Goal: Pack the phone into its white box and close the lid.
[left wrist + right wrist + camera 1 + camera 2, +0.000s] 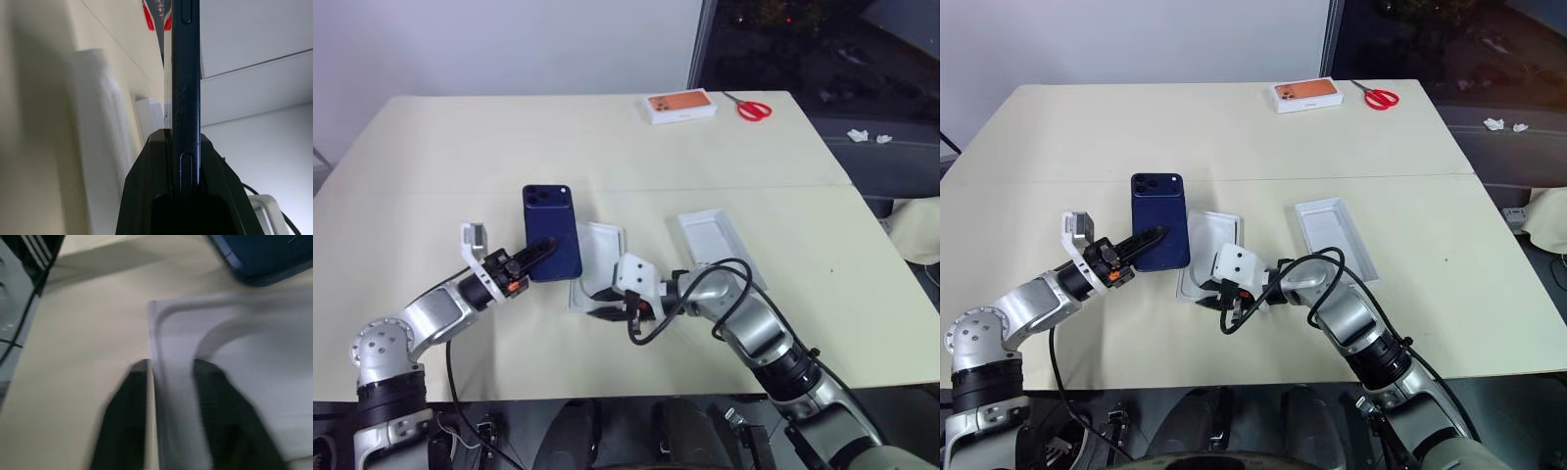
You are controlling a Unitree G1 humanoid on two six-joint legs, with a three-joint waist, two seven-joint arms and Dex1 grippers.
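Navy-blue, the phone [551, 231] stands lifted off the table [460, 147], back showing, pinched at its left long edge by the left tool [530, 260]. Just beside the phone lies a white tray [599, 247] with a rounded recess; whether it is the box base I cannot tell. The right tool [607, 304] has its fingers [122, 421] parted astride that tray's rim. Beyond it lies another white tray [717, 242], well apart from the phone.

Cream table [607, 137] before a white wall [499, 44], dark window [803, 44] alongside
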